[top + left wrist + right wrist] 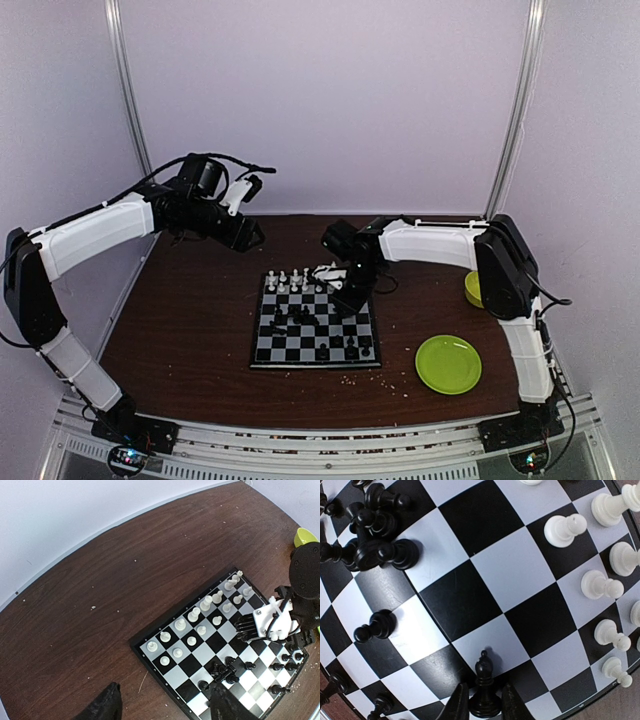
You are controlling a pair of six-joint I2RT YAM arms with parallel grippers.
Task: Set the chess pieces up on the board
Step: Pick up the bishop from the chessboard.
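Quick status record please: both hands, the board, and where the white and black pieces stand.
Left hand: open, holding nothing, above the table left of the board
Right hand: over the board, closed on an upright black piece
White pieces: two rows along the far edge
Black pieces: scattered, some bunched mid-board
Plate: green, right of the board

Glossy board (465, 605), seemingly plastic chess pieces (565, 529)

From high behind the near edge, looks down on the whole surface (190, 330) toward the back wall (320, 100). From the left wrist, high and slanted, takes in the board (190, 666) and the surface beyond. From the right wrist, hangs very close over its squares. Shares the board across all three.
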